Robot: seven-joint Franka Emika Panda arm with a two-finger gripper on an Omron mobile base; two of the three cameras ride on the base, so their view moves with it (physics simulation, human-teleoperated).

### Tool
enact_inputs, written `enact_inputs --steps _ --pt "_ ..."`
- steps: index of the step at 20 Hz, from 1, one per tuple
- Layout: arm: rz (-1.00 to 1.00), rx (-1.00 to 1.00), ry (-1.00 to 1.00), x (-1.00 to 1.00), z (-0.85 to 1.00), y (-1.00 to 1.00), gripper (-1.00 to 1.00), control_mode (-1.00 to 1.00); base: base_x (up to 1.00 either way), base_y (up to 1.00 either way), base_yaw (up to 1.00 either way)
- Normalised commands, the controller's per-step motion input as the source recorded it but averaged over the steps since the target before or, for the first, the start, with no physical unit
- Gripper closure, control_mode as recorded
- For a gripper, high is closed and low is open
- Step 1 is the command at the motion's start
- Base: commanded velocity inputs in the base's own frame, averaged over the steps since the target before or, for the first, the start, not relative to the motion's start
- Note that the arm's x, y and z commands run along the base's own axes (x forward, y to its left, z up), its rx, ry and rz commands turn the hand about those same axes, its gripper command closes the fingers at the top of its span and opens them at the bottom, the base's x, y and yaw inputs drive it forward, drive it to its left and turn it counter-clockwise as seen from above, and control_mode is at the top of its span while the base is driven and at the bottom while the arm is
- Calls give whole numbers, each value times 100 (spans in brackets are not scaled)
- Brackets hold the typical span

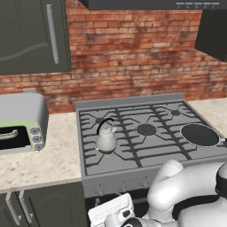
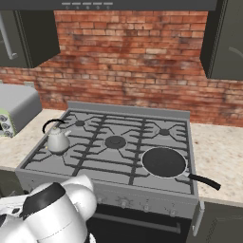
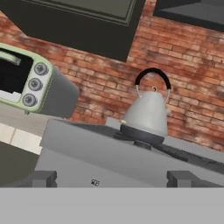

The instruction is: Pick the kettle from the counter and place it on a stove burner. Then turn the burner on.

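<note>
- The kettle [image 1: 106, 138] stands upright on the stove, on the front left burner [image 1: 104, 150], with its black arched handle over the small lid knob.
- In the right base view the kettle [image 2: 58, 139] is at the left side of the stovetop [image 2: 123, 152], on the grate prongs, not on the counter [image 2: 219, 156].
- In my hand view the kettle [image 3: 148, 114] is a little right of the middle, and its round base sits on a dark burner cap [image 3: 142, 134] at the front edge of the stove.
- My gripper [image 3: 111, 178] is below the level of the stovetop, in front of the stove front, and it looks up toward the kettle.
- My two fingers stand wide apart, one fingertip [image 3: 40, 178] at the left and the other at the right, and nothing is between them.
- I do not touch the kettle; it is well apart from my fingers.
- The toaster oven [image 1: 20, 124] with the green front stands on the beige counter [image 1: 48, 155] left of the stove, near the kettle but not touching it.
- A flat black pan [image 2: 164, 162] with a long handle lies on the front right part of the stove, and the handle points out over the counter on the right.
- The middle burner [image 1: 146, 129] has nothing on it.
- The knobs [image 2: 124, 203] are in a row on the stove front, but I cannot tell how they are turned.
- Behind the stove is a red brick wall [image 1: 133, 57], and dark cabinets [image 1: 31, 35] hang above.
</note>
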Motion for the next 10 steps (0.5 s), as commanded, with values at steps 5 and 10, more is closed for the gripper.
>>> enact_inputs --steps 5,10 --pt "0 0 9 18 -6 -17 -100 -100 0 0 0" --pt "0 0 10 13 -5 -5 -100 -100 0 0 0"
